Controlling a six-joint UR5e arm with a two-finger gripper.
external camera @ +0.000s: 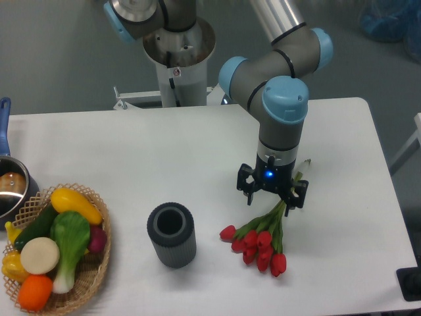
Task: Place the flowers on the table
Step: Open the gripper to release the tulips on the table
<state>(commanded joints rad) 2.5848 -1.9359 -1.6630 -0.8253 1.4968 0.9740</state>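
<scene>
The flowers (258,242), a bunch of red tulip buds with green leaves and stems, lie on the white table (164,151) at the front right. Their buds point toward the front edge and their stems run up and to the right under the gripper. My gripper (273,195) points down at a slight tilt over the stems. Its two black fingers (245,182) stand wide apart, one on each side of the stems. The stem ends show behind the wrist. A grey cylinder (172,235) stands upright and empty to the left of the flowers.
A wicker basket (85,280) with colourful toy vegetables sits at the front left corner. A metal pot with a blue handle (8,181) stands at the left edge. The arm's base column (179,59) is behind the table's far edge.
</scene>
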